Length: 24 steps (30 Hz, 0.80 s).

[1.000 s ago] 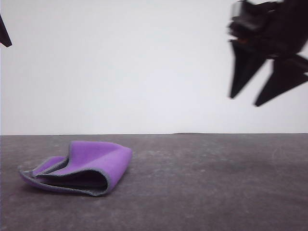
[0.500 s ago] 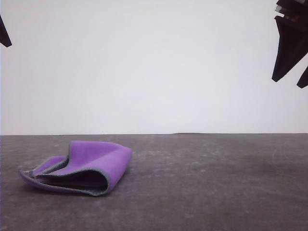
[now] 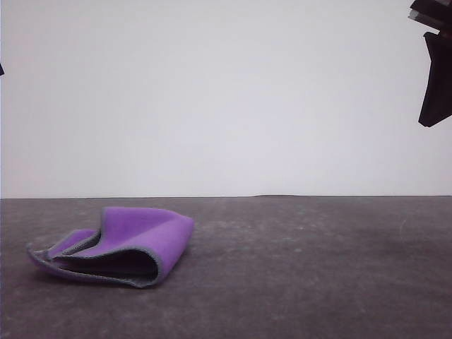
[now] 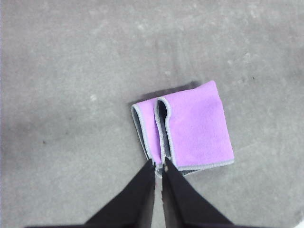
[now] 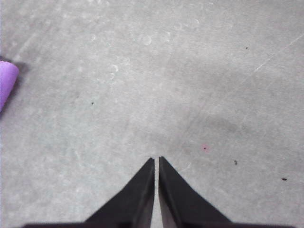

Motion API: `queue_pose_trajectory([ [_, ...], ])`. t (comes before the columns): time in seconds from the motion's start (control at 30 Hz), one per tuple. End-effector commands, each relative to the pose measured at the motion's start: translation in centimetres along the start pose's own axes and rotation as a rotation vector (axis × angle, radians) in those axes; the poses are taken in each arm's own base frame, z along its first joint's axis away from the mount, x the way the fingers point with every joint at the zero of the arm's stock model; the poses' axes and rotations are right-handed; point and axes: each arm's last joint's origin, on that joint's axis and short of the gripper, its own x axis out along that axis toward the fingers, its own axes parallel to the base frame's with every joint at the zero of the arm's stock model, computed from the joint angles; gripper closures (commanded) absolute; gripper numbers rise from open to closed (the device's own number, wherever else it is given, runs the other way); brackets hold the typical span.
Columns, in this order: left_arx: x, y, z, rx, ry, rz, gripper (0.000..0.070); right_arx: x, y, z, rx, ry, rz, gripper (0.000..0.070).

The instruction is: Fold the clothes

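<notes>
A small soft square cloth (image 3: 116, 244), bright purple on its outer face with pale grey stitched edging, lies folded on the dark grey, faintly speckled surface (image 3: 304, 275). In the front view it sits at the left part of the surface, its rounded fold toward the right and its open, layered edges toward the left, where a dark inner face shows between the layers. From the left wrist view the cloth (image 4: 190, 126) appears as a folded bundle with two purple panels side by side, a narrow one and a wider one, each rimmed in grey.

The left pincer (image 4: 158, 167) hangs above the surface with its two black pointed fingers (image 4: 137, 194) pressed nearly together, only a thin slit between them, and nothing held; its tips appear just over the near edge of the cloth. The right pincer (image 5: 156, 161) is likewise closed to a thin slit and holds nothing, over bare surface, with a corner of the purple cloth (image 5: 6, 83) well off to one side. In the front view the right pincer's black finger (image 3: 436, 78) hangs high at the right edge, well apart from the cloth.
</notes>
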Motion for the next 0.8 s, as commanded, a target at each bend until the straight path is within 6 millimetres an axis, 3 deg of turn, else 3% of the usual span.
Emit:
queue_pose_trajectory([
  [0.0,0.1,0.1,0.3,-0.021,-0.003,0.002,0.0687,0.1,0.0,0.3,-0.009,-0.007,-0.001,0.0692],
  [0.6,0.0,0.1,0.3,-0.012,-0.006,0.003,0.0687,0.1,0.0,0.6,-0.017,-0.04,-0.001,0.0693],
  [0.77,-1.2,-0.2,0.1,0.015,-0.077,0.048,0.0684,0.1,0.0,0.6,-0.017,-0.041,-0.001,0.0693],
])
